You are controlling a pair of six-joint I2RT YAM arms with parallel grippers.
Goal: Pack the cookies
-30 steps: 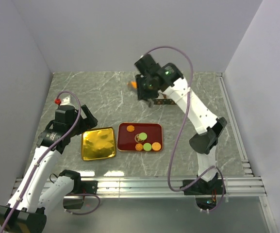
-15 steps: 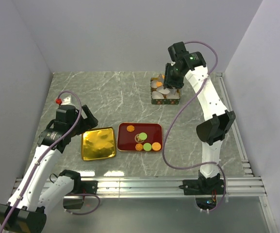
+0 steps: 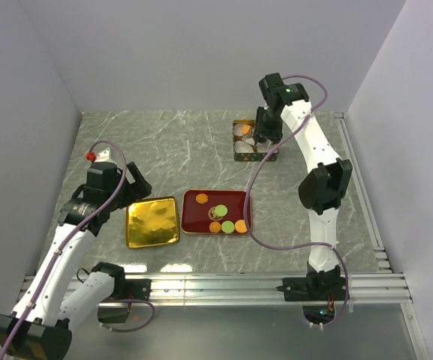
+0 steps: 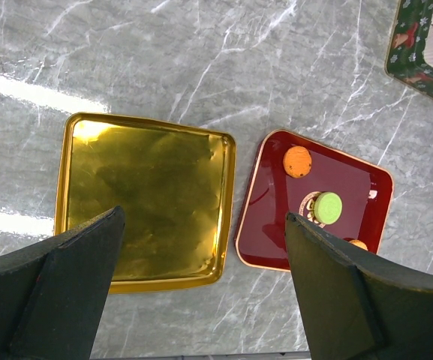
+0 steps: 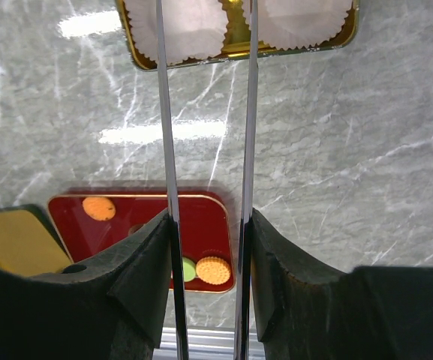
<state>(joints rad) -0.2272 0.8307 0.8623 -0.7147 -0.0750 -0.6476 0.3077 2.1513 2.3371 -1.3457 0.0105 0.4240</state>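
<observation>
Right gripper (image 3: 260, 139): it hung over the green tin (image 3: 255, 156) at the far side of the table, with its long thin blades pointing down among the white paper cups (image 5: 190, 26). The blades stood a narrow gap apart. Their tips lay beyond the wrist view's edge, so whether they pinched anything could not be told.
Orange spot (image 3: 246, 127): probably one cookie already in the tin, just beside the blades.
Cookies (image 3: 228, 226): five lay on the red tray (image 3: 235, 199) mid-table, three of them in a row along its near edge.
Direction: from the right gripper the tray lay toward the robot and to its left, well apart.
Left gripper (image 4: 202, 225): its fingers were spread wide and empty above the gold tray (image 4: 145, 195) and the red tray's edge. It was the nearer hand to the cookies.
Axis: the cookies were round, so no approach angle looked favoured.
</observation>
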